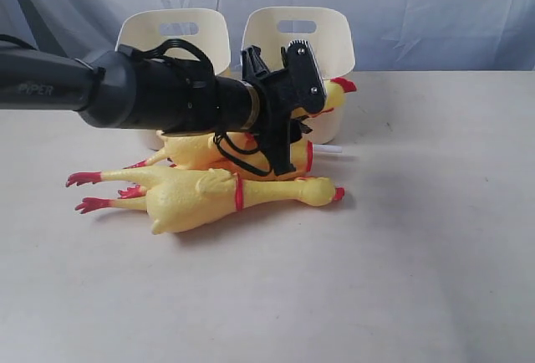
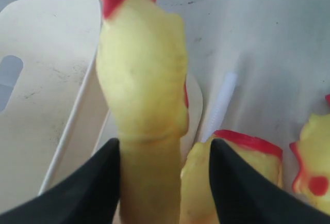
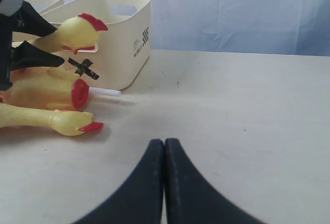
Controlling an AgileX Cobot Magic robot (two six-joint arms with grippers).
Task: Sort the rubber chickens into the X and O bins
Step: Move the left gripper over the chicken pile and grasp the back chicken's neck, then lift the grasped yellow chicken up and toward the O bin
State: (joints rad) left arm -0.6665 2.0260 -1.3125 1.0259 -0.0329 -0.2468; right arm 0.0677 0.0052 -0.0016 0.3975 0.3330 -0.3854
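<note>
Step in hand: first sort. Left gripper (image 2: pixel 164 182) jaws spread around neck of chicken (image 2: pixel 142 84); contact looks likely, firm pinch not confirmed. Head beside X bin (image 3: pixel 116 38).

Next move: carry over rim, release inside.

Chickens remain on counter (image 1: pixel 418 254), clustered under arm. White stick (image 3: pixel 105 92) beside bin.

Right gripper (image 3: pixel 164 182) jaws pressed together, empty, well apart.

O bin (image 1: pixel 175 33) behind arm.

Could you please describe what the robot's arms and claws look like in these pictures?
The left arm is a matte black tube with faint grey "PIPER" lettering, a thicker rounded joint, a brass-coloured ring near the wrist, and looping black cables. Its left claw carries a black bracket with small screws. The right claw shows two smooth, black, tapered fingers.
</note>
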